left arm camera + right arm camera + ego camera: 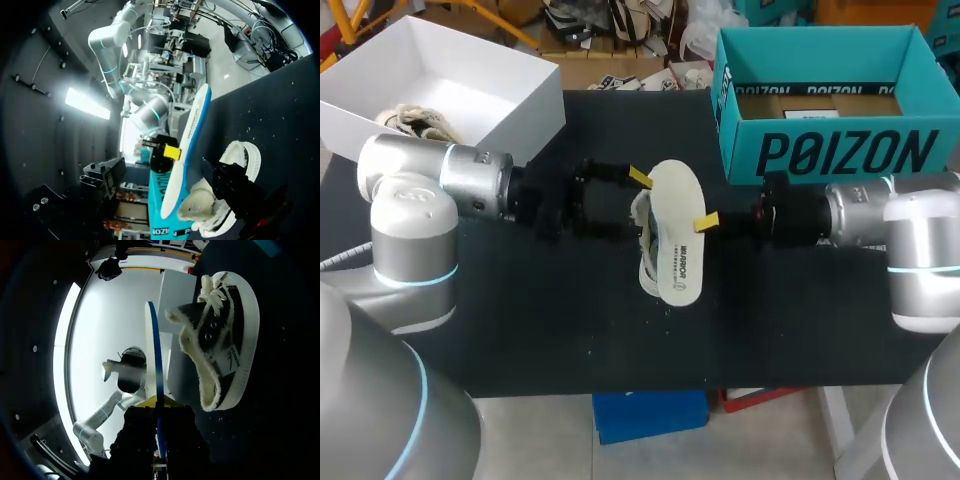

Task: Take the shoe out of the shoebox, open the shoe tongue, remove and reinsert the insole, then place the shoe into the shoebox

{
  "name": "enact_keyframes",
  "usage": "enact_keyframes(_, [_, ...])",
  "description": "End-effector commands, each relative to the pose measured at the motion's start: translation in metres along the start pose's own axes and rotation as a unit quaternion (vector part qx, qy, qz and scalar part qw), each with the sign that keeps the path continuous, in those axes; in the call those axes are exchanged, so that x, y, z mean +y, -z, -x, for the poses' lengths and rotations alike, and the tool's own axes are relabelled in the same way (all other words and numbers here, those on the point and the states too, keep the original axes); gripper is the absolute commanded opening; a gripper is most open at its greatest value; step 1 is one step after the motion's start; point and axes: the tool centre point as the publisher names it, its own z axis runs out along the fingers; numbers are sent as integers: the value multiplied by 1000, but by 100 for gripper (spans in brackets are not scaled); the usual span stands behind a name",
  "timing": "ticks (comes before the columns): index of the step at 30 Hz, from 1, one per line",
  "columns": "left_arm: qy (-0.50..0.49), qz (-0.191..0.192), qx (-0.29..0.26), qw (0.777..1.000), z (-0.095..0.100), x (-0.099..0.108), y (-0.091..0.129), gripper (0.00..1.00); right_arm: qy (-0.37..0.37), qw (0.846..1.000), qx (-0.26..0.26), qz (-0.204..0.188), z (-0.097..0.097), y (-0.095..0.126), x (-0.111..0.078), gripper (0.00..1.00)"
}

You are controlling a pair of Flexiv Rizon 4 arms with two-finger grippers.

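The white insole (677,228) is held up over the middle of the black table, with my right gripper (709,221) shut on its edge. In the right wrist view the insole (156,365) stands edge-on between the fingers, its underside blue. The dark fleece-lined shoe (645,238) stands on its sole on the table just under and left of the insole; it also shows in the right wrist view (222,340). My left gripper (634,205) is open at the insole's left edge, one yellow tip close to it. One dark finger (235,189) is in the air above the shoe (239,159).
A white open shoebox (525,115) holding another shoe (415,122) stands at the back left. A teal shoebox (745,150) stands at the back right, close behind my right arm. The table's front strip (570,340) is bare black cloth.
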Motion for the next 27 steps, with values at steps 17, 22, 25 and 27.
enact_keyframes(17, [-49, 11, 18, 999, -21, -2, -9, 45, -10, 1000, -4, 1, 8, 0, 1, 0])
enact_keyframes(22, [-50, 3, 29, 998, -24, -3, -12, 100, -12, 1000, -6, 0, 9, -1, 1, 0])
enact_keyframes(25, [-50, 3, 29, 998, -24, -3, -12, 100, -13, 1000, -9, -1, 9, -1, 2, 0])
enact_keyframes(27, [-50, 3, 29, 998, -24, -3, -12, 100, -13, 1000, -10, -1, 9, -2, 2, 0])
